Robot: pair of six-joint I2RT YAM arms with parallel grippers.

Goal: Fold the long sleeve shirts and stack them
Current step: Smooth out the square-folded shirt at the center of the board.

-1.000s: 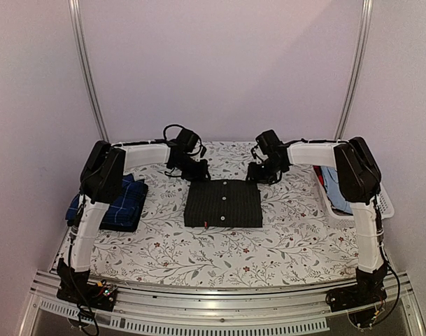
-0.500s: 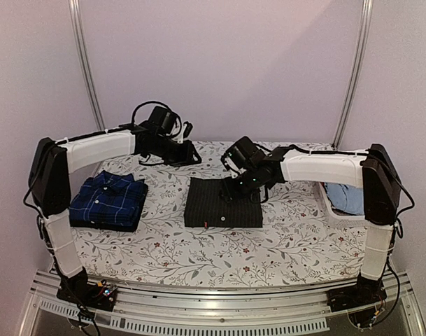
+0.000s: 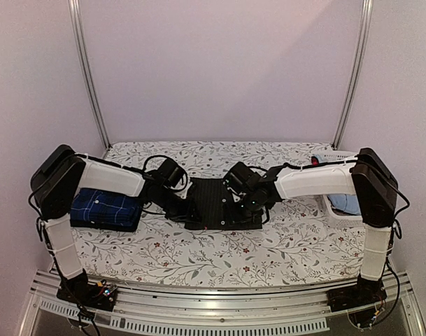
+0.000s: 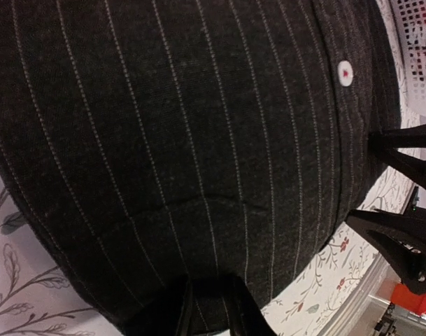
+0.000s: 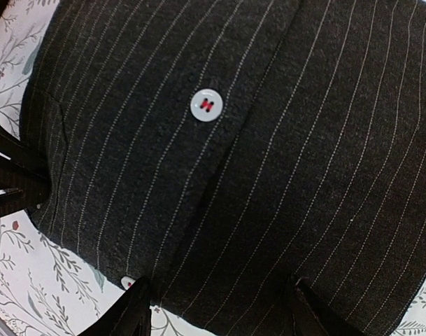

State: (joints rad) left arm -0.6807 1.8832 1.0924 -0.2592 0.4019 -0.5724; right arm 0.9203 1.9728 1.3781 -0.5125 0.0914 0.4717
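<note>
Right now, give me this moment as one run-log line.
black shirt: folded, centre | left hand: narrow, at its edge, grip unclear | right hand: open, straddling its edge | navy shirt: folded, at left

We log both grippers low over black pinstripe shirt [image 3: 219, 213], left gripper [image 3: 182, 208] and right gripper [image 3: 249, 204] close together, narrow gap between. Navy shirt [image 3: 104, 208] lies left of left gripper. White basket [image 3: 333, 207] blocks far right of right gripper. Bare table [image 3: 219, 255] nearward of both; passage there.

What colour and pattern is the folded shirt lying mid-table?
The shirt is black with thin pale pinstripes; the right wrist view shows it best.
</note>
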